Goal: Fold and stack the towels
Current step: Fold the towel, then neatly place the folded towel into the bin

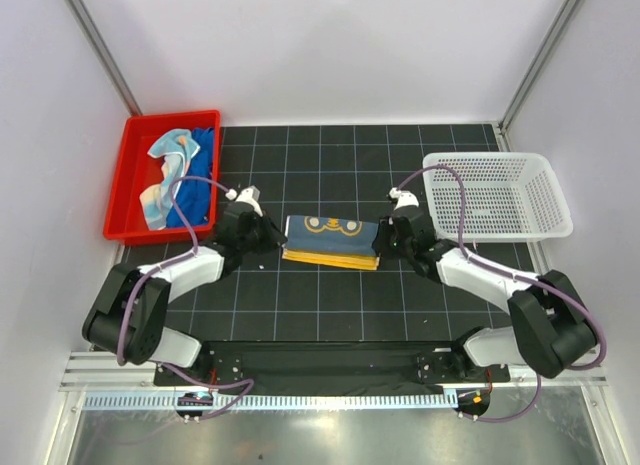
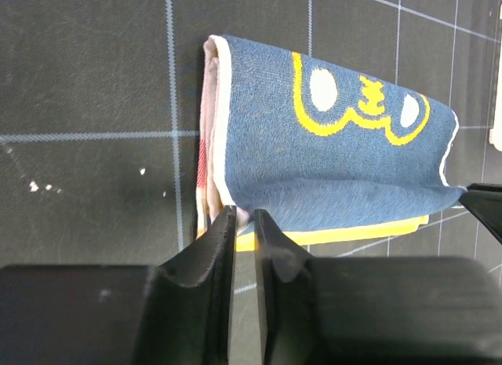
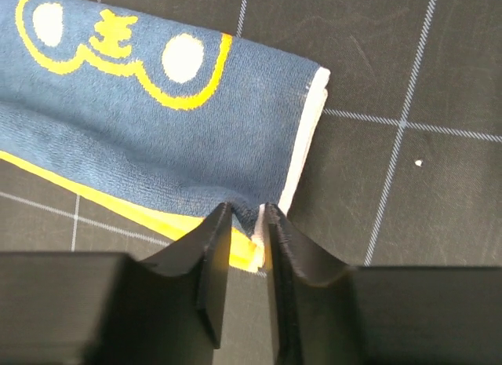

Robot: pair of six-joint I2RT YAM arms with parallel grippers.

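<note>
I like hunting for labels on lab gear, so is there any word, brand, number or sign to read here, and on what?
None can be read.
The folded towel carries only a picture: yellow outlines and white ovals on blue, no letters.
The red tray and the white basket show no lettering.

Table (image 1: 330, 165) middle: folded towel (image 1: 332, 242) boxed in. Left gripper (image 2: 244, 216) right at its left end, right gripper (image 3: 246, 209) at right end, so no way in from sides. Far-left corner taken by red tray (image 1: 170, 118), far-right by white basket (image 1: 497, 160). Open lane at far edge between those two. Near-edge strip between arm bases free too. Purple cables (image 1: 462, 215) loop over wrists.
</note>
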